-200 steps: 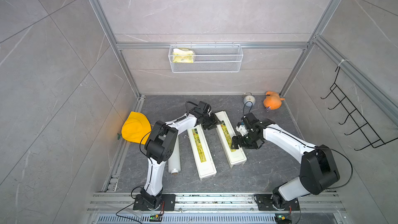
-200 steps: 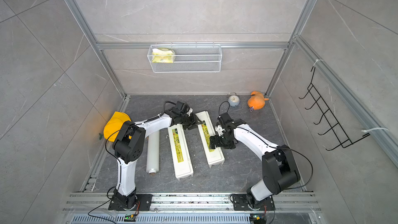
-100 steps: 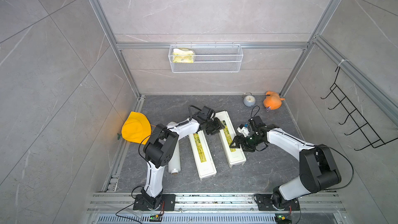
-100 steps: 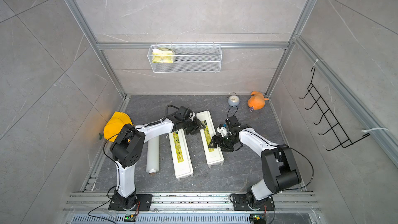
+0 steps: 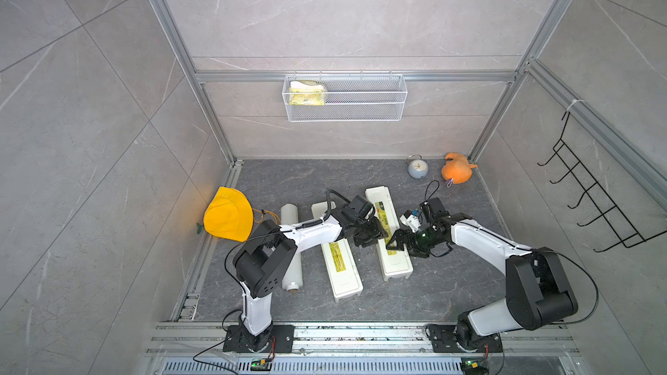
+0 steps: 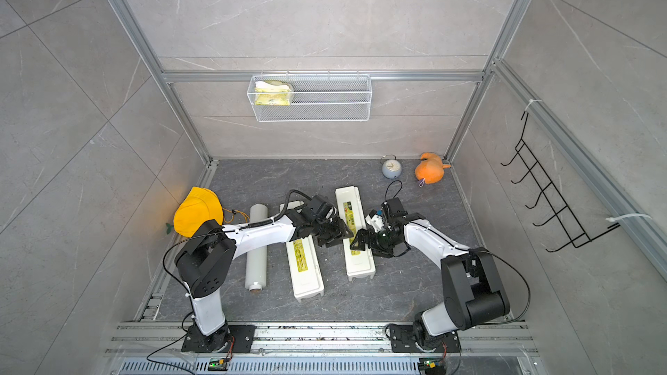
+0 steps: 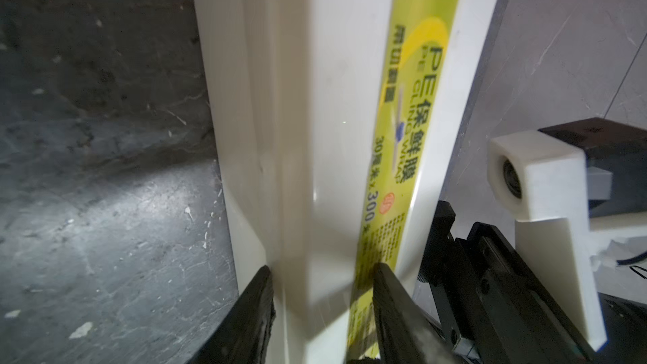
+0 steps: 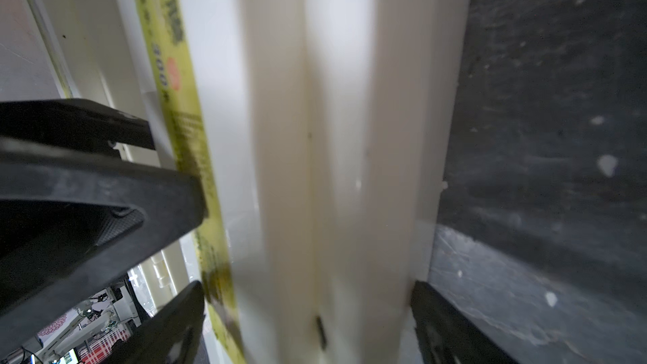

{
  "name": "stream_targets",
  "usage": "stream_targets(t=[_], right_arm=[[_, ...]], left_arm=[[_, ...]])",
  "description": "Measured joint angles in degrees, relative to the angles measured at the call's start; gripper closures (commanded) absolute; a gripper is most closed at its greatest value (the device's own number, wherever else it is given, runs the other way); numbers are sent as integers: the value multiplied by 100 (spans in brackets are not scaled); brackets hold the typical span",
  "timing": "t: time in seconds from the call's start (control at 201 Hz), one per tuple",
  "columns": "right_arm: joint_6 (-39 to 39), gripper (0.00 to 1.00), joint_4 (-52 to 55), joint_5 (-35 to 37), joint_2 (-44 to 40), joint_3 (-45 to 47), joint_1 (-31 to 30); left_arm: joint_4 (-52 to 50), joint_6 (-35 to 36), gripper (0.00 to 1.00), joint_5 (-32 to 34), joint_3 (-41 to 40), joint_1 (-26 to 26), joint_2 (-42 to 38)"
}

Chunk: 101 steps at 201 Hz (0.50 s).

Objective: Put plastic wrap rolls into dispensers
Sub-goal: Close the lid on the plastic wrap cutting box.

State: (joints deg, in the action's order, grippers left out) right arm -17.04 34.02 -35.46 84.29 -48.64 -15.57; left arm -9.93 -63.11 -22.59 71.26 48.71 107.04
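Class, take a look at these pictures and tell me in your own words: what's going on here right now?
Both grippers are working on one dispenser, the one on the right arm's side. The left gripper is part open over a thin edge along its side. The right gripper stands wide astride its body; whether it presses, I cannot tell. The other dispenser lies untouched alongside. One plastic wrap roll lies on the floor beyond that, not yet in a box.

1 plastic wrap roll [image 6: 256,265], 2 dispensers [image 5: 343,277] [image 5: 396,265], 1 yellow cap [image 5: 227,214], 1 clock [image 5: 418,168], 1 orange plush [image 5: 456,173], 1 wire basket [image 5: 344,112].
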Motion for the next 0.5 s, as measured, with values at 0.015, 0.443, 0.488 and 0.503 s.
stream_targets(t=[0.015,0.443,0.488,0.503], right_arm=[[0,6,24,11,-46,24,0],[-33,0,229,28,-826,605,2],[-37,0,197,33,-859,638,2],[-39,0,190,33,-868,647,2]], left_arm=[[2,-7,53,-17,-7,17,-2],[-42,-90,53,-197,20,354,42],[-79,-98,53,-205,70,354,76],[-107,-98,53,-205,101,354,94]])
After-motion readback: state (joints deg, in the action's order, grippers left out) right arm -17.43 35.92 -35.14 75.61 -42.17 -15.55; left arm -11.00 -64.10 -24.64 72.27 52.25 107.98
